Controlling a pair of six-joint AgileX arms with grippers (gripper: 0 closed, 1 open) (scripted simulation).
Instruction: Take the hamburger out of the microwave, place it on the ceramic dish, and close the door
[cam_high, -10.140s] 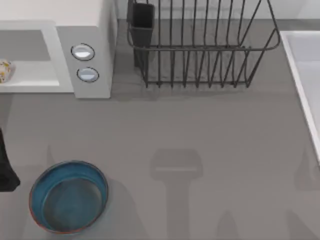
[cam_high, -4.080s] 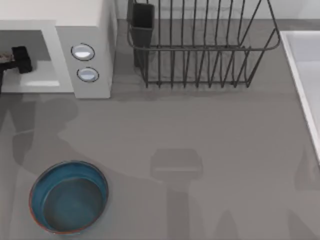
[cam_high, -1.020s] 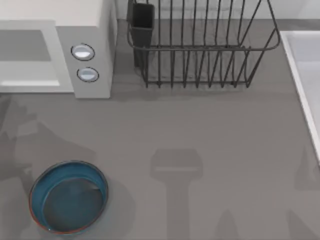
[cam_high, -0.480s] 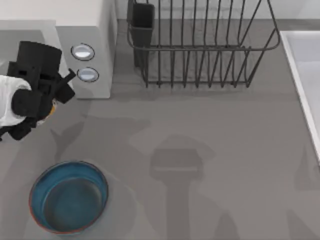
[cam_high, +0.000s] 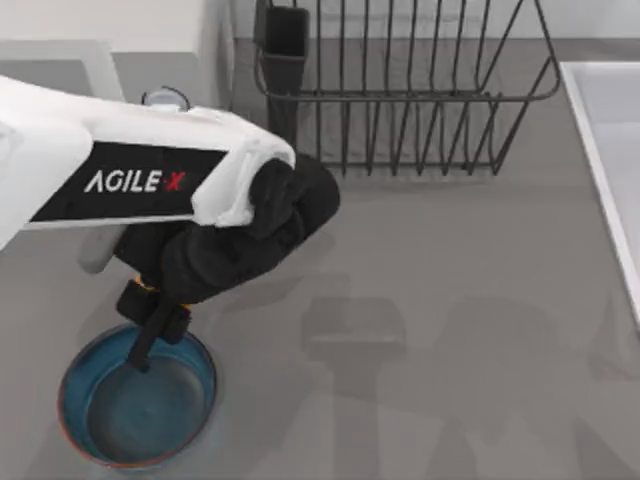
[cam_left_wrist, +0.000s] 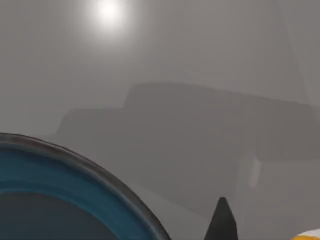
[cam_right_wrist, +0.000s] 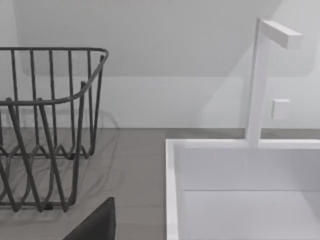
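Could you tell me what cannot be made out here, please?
The hamburger: cut by left wrist view's edge; under the left arm from above.
The microwave: mostly under that arm, top view.
Left pincer, over the ceramic dish: grip hidden by its wrist.
Right pincer: cut by right wrist view's edge.

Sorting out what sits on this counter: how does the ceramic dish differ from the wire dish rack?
The ceramic dish is round, solid and glossy teal-blue with a reddish-brown rim; the dish rack is an angular basket of thin dark wires. The dish is smaller and sits near the front left; the rack stands at the back. Both rest on the grey table.
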